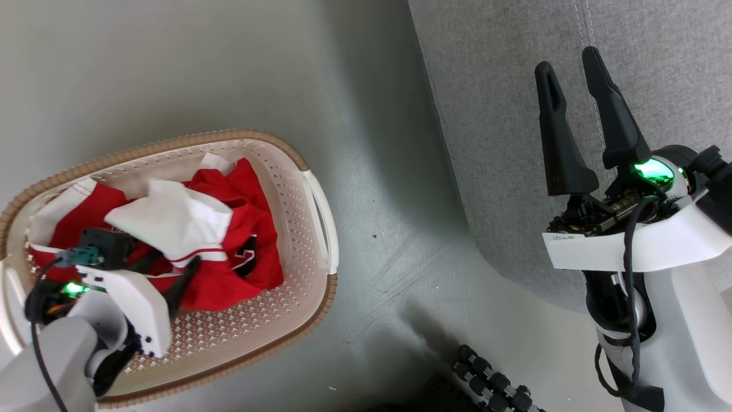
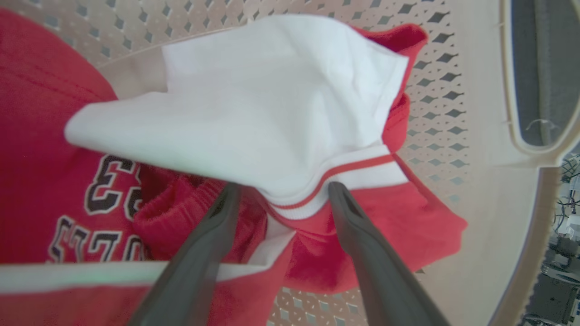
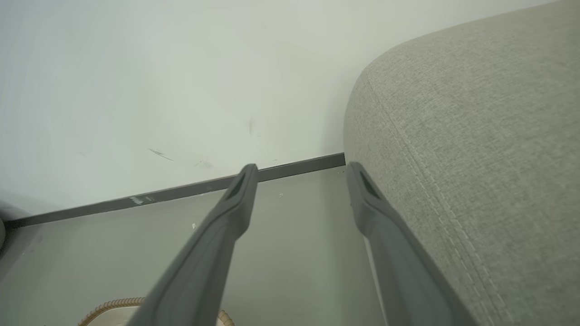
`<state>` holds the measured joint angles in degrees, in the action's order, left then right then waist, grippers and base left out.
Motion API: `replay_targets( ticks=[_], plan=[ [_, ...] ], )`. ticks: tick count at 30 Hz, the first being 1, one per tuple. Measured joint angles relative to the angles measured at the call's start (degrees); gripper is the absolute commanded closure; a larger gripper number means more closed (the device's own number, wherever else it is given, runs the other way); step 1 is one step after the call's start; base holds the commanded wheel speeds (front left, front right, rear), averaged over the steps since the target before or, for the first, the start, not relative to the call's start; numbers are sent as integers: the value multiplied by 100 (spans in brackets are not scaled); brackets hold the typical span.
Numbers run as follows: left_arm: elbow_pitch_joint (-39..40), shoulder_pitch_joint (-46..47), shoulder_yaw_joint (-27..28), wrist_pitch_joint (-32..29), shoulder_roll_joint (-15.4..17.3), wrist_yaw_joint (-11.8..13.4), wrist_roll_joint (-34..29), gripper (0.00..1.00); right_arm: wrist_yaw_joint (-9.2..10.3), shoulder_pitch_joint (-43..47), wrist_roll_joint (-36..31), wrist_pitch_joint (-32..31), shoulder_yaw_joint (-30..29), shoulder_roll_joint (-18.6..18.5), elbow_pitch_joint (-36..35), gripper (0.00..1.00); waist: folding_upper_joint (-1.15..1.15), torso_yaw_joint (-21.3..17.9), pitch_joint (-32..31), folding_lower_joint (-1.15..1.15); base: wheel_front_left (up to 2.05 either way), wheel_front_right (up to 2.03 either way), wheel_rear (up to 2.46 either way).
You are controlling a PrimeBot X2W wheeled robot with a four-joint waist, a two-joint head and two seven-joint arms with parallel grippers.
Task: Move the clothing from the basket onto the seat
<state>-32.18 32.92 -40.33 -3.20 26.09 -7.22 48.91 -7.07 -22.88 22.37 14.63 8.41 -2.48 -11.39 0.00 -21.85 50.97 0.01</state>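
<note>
Both open: L end effector at clothing in basket; R end effector by seat.

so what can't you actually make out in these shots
- Head view: how many garments; the clothing is bunched in the basket, folds hiding the edges.
- Left wrist view: the lettering, cut by a white fold and blurred.
- Left wrist view: whether the left gripper touches fabric; its tips end at the striped hem.
- Head view: a dark knobbly object, cut off by the bottom edge.
</note>
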Motion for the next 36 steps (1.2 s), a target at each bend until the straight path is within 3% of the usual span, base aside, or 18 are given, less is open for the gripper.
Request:
replay_targets(
  ticks=[16, 17, 18, 19, 20, 36],
  plan=[
    [-192, 321, -282, -281, 193, -4, -101, 0, 0, -181, 183, 0, 149, 2, -118, 0, 0, -278, 339, 0, 0, 0, 0],
    [-186, 334, -293, -281, 193, -5, -101, 5, 0, -219, 183, 0, 151, 2, -120, 0, 0, -289, 351, 0, 0, 0, 0],
    [-183, 339, -299, -281, 194, -5, -101, 56, 0, -235, 183, 0, 153, 2, -127, 0, 0, -301, 361, 0, 0, 0, 0],
    [-183, 340, -307, -281, 202, -5, -100, 71, 0, -233, 183, 0, 158, 2, -127, 0, 0, -312, 370, 0, 0, 0, 0],
    [-183, 340, -315, -280, 215, -4, -97, 100, 0, -233, 185, 0, 163, 2, -126, 0, 0, -322, 375, 0, 0, 0, 0],
    [178, 430, -523, -108, 297, -4, 203, 100, 0, -450, 185, 0, 77, 3, -99, 0, 0, -279, 248, 0, 0, 0, 0]
  ],
)
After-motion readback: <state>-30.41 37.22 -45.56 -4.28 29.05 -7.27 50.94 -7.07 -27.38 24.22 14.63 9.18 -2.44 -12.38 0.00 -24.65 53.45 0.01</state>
